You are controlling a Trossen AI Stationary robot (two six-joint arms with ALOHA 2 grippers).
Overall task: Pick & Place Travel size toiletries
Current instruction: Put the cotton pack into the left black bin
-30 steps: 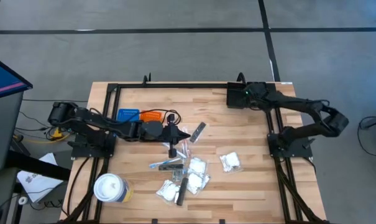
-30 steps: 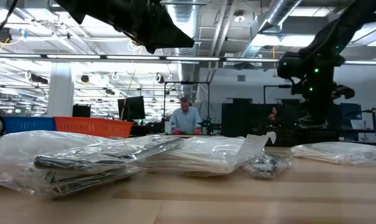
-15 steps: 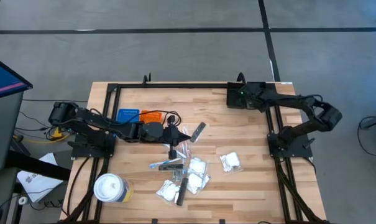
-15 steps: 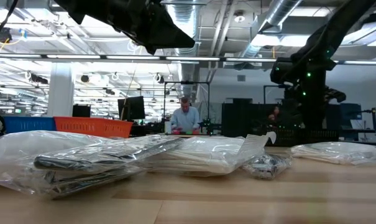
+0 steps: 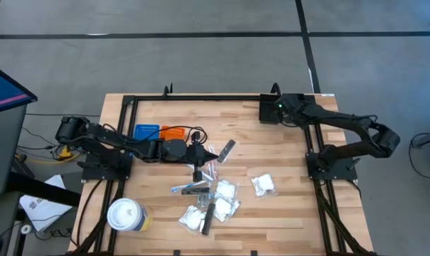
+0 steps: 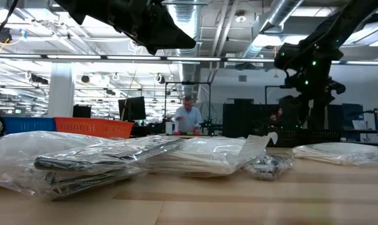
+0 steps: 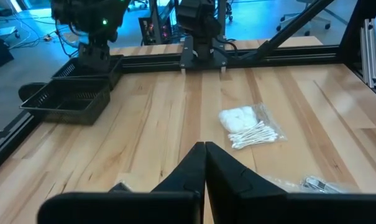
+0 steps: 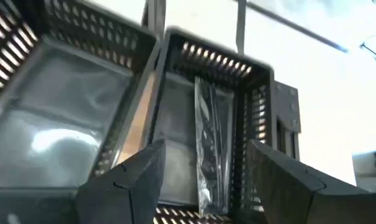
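Right tool (image 8: 203, 171): fingers apart, empty, above dark basket (image 8: 250, 81)
Packet (image 8: 211, 146): inside basket
Left tool (image 7: 204, 163): fingers together, empty, well apart from basket

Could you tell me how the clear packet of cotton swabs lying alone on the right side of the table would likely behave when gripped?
The packet of cotton swabs is probably light, since its contents look like cotton. Its crinkly clear film would likely crumple and flop rather than stay stiff. Lying flat on the wooden table, it seems unlikely to roll, though the film may slip between fingers.
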